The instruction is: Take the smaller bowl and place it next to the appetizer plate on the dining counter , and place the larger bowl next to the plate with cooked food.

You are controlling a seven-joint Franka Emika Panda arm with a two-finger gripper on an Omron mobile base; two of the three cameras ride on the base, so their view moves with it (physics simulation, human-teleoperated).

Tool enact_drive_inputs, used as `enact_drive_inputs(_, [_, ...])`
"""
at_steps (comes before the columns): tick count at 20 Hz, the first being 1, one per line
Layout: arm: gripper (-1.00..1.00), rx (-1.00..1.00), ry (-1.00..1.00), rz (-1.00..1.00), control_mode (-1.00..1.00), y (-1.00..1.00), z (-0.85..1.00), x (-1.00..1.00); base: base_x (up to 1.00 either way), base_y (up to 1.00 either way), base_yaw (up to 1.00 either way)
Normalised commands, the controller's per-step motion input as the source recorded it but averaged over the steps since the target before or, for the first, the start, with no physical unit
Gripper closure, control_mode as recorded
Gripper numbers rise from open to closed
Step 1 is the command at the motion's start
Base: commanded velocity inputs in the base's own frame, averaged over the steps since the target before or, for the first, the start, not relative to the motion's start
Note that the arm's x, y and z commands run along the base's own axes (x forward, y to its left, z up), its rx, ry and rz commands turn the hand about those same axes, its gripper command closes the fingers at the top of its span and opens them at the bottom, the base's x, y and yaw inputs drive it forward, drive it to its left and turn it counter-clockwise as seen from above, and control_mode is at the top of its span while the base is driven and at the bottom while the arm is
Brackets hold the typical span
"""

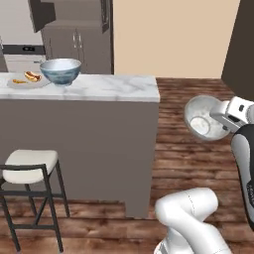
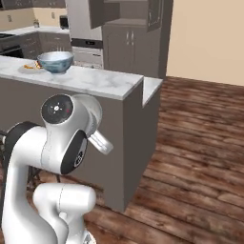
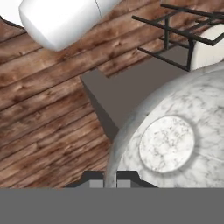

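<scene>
Jaws pinched tight on the rim of the smaller bowl (image 1: 204, 119), a speckled grey-white stoneware-looking dish, the white arm's gripper (image 3: 110, 180) carries it tipped on its side in mid-air above the plank floor, off the right-hand end of the dining counter (image 1: 114, 87) and well apart from it.

Judged from this, the job stands about half done. The long bar counter, with a white-grey marbled top that looks smooth and polished over a plain matt grey-brown front, already bears the larger bowl (image 1: 60, 71), a big deep white vessel with a blue-green painted outside, round-walled and glossy. It sits just beside the plate with cooked food (image 1: 25, 82), a flat pale grey-white round plate with small orange and red pieces; from the left base view they look to touch or nearly so. That half reads as finished.

What remains is to set the small bowl beside the appetizer plate, presumably farther along the counter.

The floor (image 1: 198, 99) is dark brown wood boards with visible grain. A stool (image 1: 27, 168) with a pale cushioned seat on a thin black metal frame stands in front of the counter. In the hand view the small bowl's inside shows a flat, round, marbled base and smoothly curved walls.
</scene>
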Motion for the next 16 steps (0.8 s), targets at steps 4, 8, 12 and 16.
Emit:
enact_drive_inputs(4, [1.0,0.0,0.0,0.0,1.0,0.0,0.0,0.0,-0.04,1.0,-0.02])
enact_drive_inputs(8, [1.0,0.0,0.0,0.0,1.0,0.0,0.0,0.0,0.0,1.0,-0.03])
enact_drive_inputs(12, [1.0,0.0,0.0,0.0,1.0,0.0,0.0,0.0,0.0,1.0,-0.02])
enact_drive_inputs(16, [1.0,0.0,0.0,0.0,1.0,0.0,0.0,0.0,-0.09,1.0,-0.01])
